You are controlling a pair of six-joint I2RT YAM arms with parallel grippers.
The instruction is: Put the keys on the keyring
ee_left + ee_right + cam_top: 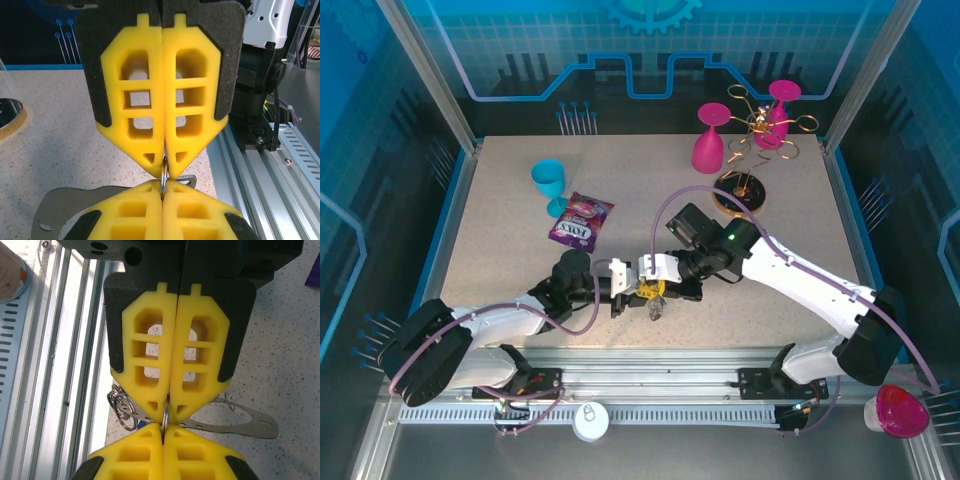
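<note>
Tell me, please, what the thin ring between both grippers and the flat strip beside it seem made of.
The thin ring looks like bright steel wire, silvery and glinting. The flat strip seems matte grey sheet metal, punched with holes; possibly stiff plastic.

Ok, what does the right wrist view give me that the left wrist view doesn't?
Right wrist view adds a cluster of small linked rings beside the fingertips, over the edge of the aluminium rail. Left wrist view adds a round gold-rimmed base at its left edge. Both share the right gripper and left gripper shut tip to tip on one thin metal ring seen edge-on, and what looks like the same flat metal plate hanging beneath them.
</note>
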